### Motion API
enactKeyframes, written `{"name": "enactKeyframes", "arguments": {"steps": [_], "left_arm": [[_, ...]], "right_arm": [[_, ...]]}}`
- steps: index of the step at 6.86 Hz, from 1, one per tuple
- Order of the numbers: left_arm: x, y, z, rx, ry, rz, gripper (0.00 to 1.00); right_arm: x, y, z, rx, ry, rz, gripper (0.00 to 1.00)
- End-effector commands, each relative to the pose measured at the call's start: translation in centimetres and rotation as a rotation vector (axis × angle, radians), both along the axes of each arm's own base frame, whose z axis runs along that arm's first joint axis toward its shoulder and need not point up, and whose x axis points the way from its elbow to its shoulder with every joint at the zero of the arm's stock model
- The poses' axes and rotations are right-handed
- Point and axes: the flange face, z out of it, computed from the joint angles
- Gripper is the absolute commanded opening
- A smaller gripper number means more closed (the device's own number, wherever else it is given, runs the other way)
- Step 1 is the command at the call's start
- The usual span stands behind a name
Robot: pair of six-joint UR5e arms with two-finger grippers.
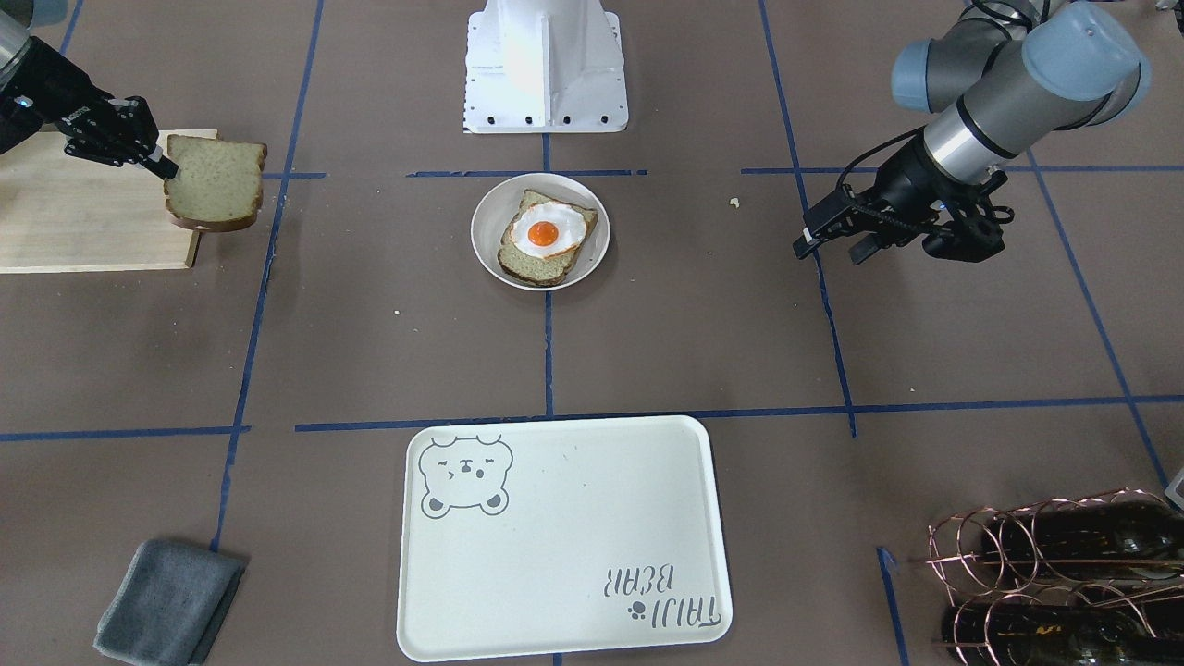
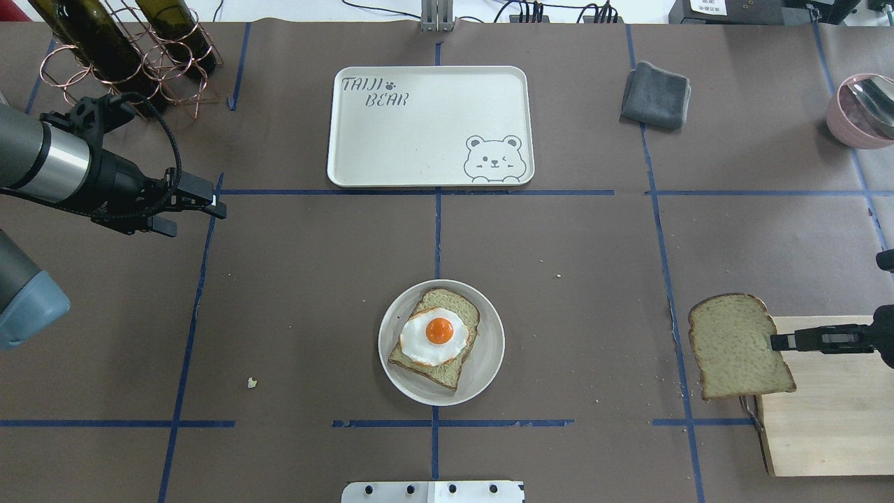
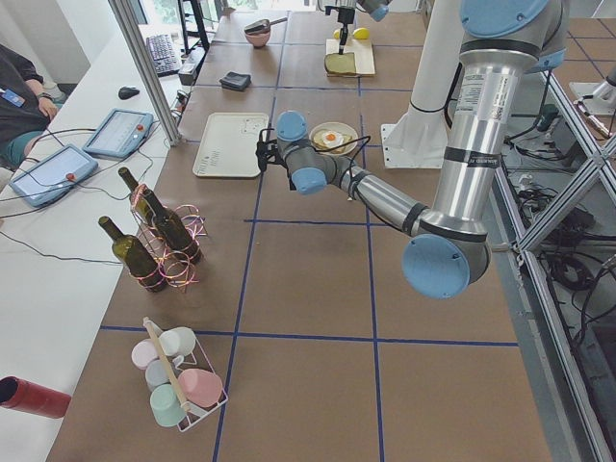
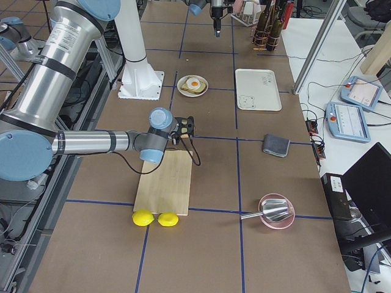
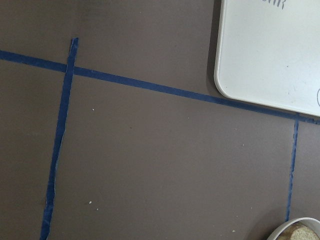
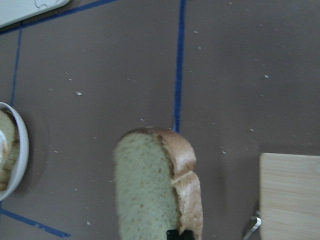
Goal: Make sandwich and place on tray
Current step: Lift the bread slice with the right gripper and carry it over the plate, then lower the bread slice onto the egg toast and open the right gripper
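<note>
**Operator:** Sandwich [image 2: 433, 342] status at the check?

**Technician:** It was not assembled. The lower bread slice [image 2: 447, 304] lay on the round plate [image 2: 489, 367] at the middle of the table [image 2: 314, 293]. The fried egg [image 2: 438, 331] lay on top of it. The top slice [image 2: 737, 346] was well apart from the plate. It was held in the air over the edge of the cutting board [image 2: 831, 419] that faced the plate.

**Operator:** Claw states?

**Technician:** The right gripper [image 2: 774, 341] pinched the top slice at one side, and the slice hung tilted. The left gripper [image 2: 199, 209] hovered over bare table on the opposite side, with its fingers spread.

**Operator:** Tray position?

**Technician:** The tray [image 2: 433, 133] lay flat on the far side of the plate from the robot, apart from it.
</note>
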Motion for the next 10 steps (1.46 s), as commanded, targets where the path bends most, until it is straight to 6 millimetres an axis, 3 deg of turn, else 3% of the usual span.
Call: {"name": "enactKeyframes", "arguments": {"steps": [1,3,4,5,6,8,9,10], "left_arm": [[0.2,-0.1,0.4,-0.003,-0.007,-0.004,1.0],[0.3,-0.2,0.5,0.0,-0.012,-0.011,1.0],[0.4,-0.3,0.6,-0.003,-0.014,-0.011,1.0],[0.7,-0.2,0.8,-0.004,-0.015,-0.006,1.0],[0.8,-0.3,0.9,-0.006,-0.015,-0.005,1.0],[0.9,-0.4,1.1,-0.008,-0.017,-0.003,1.0],[0.9,-0.4,1.1,-0.008,-0.017,-0.003,1.0],[1.0,-0.5,1.4,-0.011,-0.02,-0.003,1.0]], "right_arm": [[-3.6,-3.9,-7.3,-0.006,-0.158,0.011,0.0],[-9.0,-9.0,-16.0,-0.07,-0.249,0.027,0.0],[-12.4,-9.7,-19.3,-0.09,-0.234,0.009,0.0],[-17.7,-8.5,-22.4,-0.081,-0.229,0.043,0.0],[-22.8,-5.9,-24.3,-0.083,-0.209,0.052,0.0],[-31.3,-1.9,-24.6,-0.082,-0.153,0.081,0.0],[-33.1,-1.3,-24.2,-0.084,-0.134,0.08,0.0],[-33.0,-1.3,-23.8,-0.084,-0.128,0.082,0.0]]}}
